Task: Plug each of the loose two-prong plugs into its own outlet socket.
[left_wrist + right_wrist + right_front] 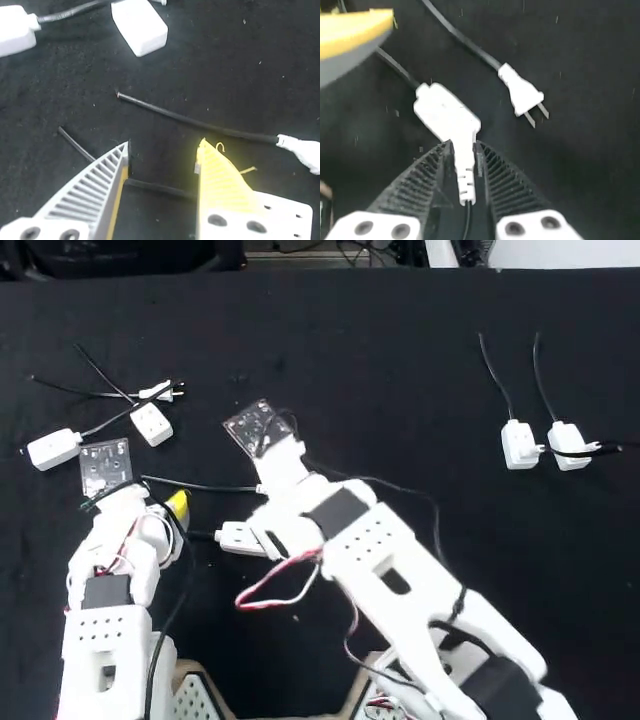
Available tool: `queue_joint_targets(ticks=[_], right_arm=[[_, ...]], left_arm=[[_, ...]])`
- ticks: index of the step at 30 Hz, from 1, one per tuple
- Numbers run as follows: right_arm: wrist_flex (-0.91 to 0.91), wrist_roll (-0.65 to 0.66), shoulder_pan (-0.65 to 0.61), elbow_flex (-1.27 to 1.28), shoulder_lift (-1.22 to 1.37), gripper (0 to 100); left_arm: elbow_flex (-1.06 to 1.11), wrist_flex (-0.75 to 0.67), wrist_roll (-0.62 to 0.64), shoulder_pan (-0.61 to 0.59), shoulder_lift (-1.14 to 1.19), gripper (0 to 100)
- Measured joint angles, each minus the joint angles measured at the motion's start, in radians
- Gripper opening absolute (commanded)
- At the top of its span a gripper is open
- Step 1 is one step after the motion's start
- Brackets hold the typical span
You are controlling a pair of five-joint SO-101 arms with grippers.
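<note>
My right gripper (463, 147) is shut on a ribbed white plug (465, 175) whose front end meets a white outlet socket (445, 112) on a black cable. In the high view this pair (238, 538) lies at the table's middle left, at the right gripper (258, 540). A loose two-prong plug (522, 95) lies beside it, prongs free. My left gripper (164, 147) stands open, its grey and yellow fingers either side of a black cable (160, 189). The left gripper (170, 512) sits just left of the held pair. Two more white sockets (150, 423) (50, 448) lie farther left.
A small white plug (165, 392) with thin black cables lies at the back left. Two white socket pieces (518, 443) (570, 445) with cables rest at the right. Another black cable (200, 122) runs across to a white plug (300, 150). Square circuit boards (105, 465) top both wrists.
</note>
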Motion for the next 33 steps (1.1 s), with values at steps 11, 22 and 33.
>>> queue_joint_targets(ticks=[11, 22, 33], right_arm=[[0.028, 0.038, -0.118, -0.020, 0.163, 1.1], [-0.055, 0.040, -0.110, -0.017, 0.232, 1.1], [-0.077, 0.046, -0.011, -0.017, 0.235, 1.1]], left_arm=[[-0.252, -0.005, 0.000, 0.000, 0.592, 22], [-0.511, 0.058, 0.000, -0.002, 0.979, 22], [-0.562, 0.209, -0.130, 0.046, 0.990, 22]])
